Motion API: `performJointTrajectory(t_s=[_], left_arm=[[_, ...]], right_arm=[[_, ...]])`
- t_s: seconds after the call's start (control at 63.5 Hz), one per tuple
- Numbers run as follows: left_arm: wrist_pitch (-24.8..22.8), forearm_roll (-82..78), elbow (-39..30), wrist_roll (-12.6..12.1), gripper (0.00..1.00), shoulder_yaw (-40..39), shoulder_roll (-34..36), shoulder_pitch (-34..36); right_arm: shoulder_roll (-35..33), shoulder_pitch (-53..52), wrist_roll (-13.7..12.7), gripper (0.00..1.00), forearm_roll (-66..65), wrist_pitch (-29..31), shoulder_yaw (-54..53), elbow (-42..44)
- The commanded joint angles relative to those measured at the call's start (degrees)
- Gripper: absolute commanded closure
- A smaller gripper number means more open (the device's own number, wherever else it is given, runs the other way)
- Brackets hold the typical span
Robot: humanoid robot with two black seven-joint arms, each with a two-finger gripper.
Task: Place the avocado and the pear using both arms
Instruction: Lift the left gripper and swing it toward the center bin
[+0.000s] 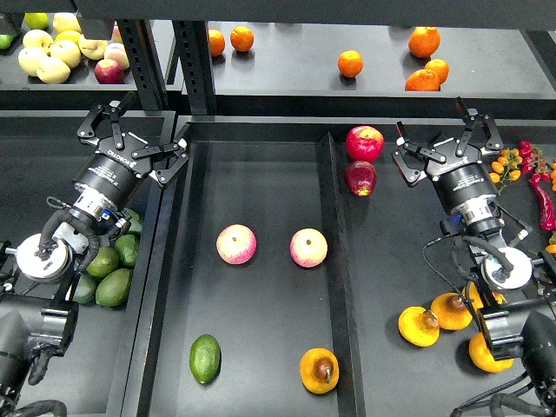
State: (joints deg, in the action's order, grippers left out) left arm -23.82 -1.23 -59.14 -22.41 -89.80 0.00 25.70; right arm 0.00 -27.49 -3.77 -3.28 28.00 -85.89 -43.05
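two empty hands, fruit already down in the tray

both hands are raised and carry nothing. the left hand (135, 139) hangs over the upper left rim of the tray (339, 261), its fingers spread wide with nothing between them. the right hand (445, 143) hovers to the right of the tray near its top corner, fingers likewise spread and bare, just beside two red apples (363, 158) that sit outside the tray wall.

moving outward, the avocado (205, 358) lies on its side on the tray floor at the lower left, and the pear (319, 371) rests at the lower right, its dark sunken spot turned upward. they lie apart from each other, each on the side of the arm that would serve it, which fits a two-arm placement. above them two pink-yellow apples (271, 246) sit mid-tray, clear of both.

left of the tray, under the left arm, is a cluster of green avocados (113, 274); right of it, by the right arm, lie more orange-yellow pears (434, 320). these look like the supply piles.

judging by this layout, the placing appears done and the hands are clear.
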Motion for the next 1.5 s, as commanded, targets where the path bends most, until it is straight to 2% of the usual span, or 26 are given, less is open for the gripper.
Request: performJointTrajectory(t_s=[0.0,0.189,0.331,0.756,0.85,0.96,1.023,1.086,1.212,1.275,1.338,1.48], left_arm=[[-0.1,0.0,-0.1,-0.5,0.0,-0.5,0.0,0.3],[-0.6,0.0,-0.3,0.3,0.0,-0.9,0.0,0.5],[-0.7,0.0,-0.1,2.2,0.0,-1.6,0.0,0.5],[-1.7,0.0,-0.1,2.5,0.0,-3.9,0.0,1.5],[-1.3,0.0,-0.1,4.5,0.0,-4.2,0.0,1.6],[-1.0,0.0,-0.1,8.7,0.0,-4.3,0.0,1.6],[-0.6,0.0,-0.2,10.9,0.0,-4.3,0.0,1.6],[-0.6,0.0,-0.3,10.5,0.0,-4.2,0.0,1.6],[-0.5,-0.1,0.0,9.9,0.0,-4.2,0.0,1.7],[-0.6,-0.1,0.1,8.9,0.0,-4.3,0.0,2.2],[-0.8,-0.1,0.3,6.8,0.0,-4.4,0.0,2.4],[-0.8,0.0,1.8,0.0,0.0,-3.9,0.0,4.1]], right_arm=[[0.0,0.1,0.0,0.0,0.1,0.0,0.0,0.1],[0.0,0.0,0.0,0.0,0.1,0.0,0.0,0.0],[0.0,0.1,0.1,0.0,0.1,0.0,0.0,0.0],[0.0,0.1,0.2,0.0,0.1,0.0,0.1,0.1],[0.0,0.1,0.2,0.0,0.1,0.0,0.1,0.0],[0.0,0.1,0.6,0.0,0.1,0.0,0.0,0.0],[0.0,0.1,3.3,0.0,0.1,0.0,0.0,0.0],[0.0,0.1,4.1,0.0,0.1,0.0,0.0,0.0],[0.0,0.1,3.9,0.0,0.1,0.0,0.0,0.0],[0.0,0.1,3.6,0.0,0.1,0.0,0.0,0.0],[0.0,0.0,3.5,0.0,0.1,0.0,-0.1,0.0],[0.0,0.0,3.4,0.0,0.1,0.0,-0.2,0.0]])
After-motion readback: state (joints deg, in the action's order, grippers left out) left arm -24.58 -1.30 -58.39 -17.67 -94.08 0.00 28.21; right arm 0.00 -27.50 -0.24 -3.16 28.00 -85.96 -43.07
